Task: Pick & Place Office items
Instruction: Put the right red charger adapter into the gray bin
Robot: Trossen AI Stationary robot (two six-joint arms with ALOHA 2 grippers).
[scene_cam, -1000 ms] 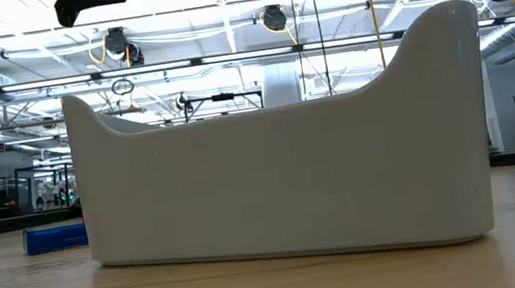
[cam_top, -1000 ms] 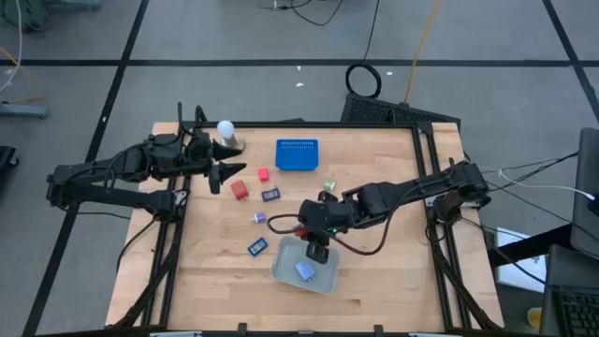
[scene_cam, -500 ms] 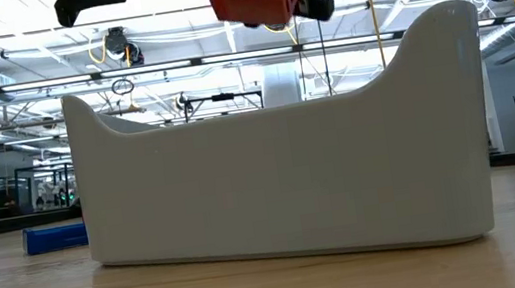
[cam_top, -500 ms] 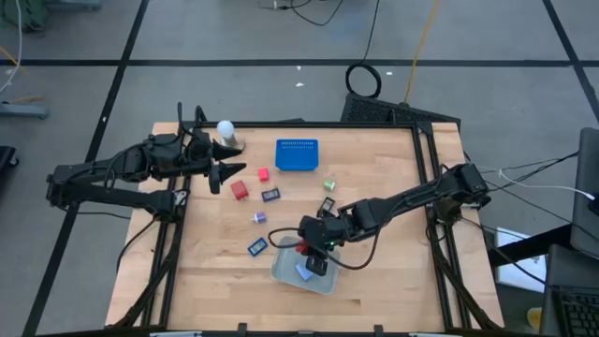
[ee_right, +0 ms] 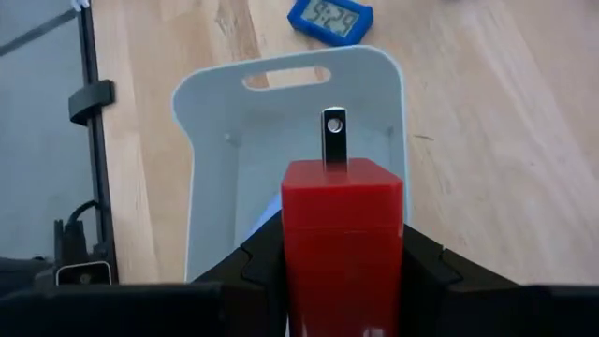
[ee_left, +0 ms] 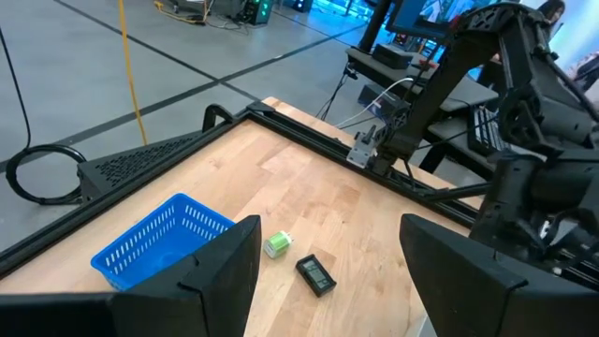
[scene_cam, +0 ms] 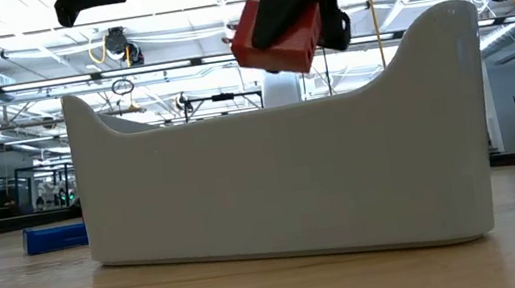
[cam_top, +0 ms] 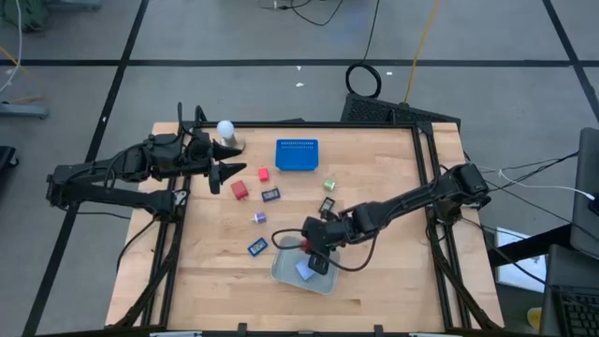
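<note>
Right gripper (ee_right: 343,245) clamps red block (ee_right: 343,225) above white tray (cam_top: 290,272), lower centre; blue piece (cam_top: 304,271) inside. Left gripper (ee_left: 328,267) open.

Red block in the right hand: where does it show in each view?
High view: red block barely shows at the right hand, over the white tray.
Low view: top centre, above the tray wall.
Left wrist view: not in it.
Right wrist view: bottom centre, between the fingers.
Shared landmark: the white tray.
</note>
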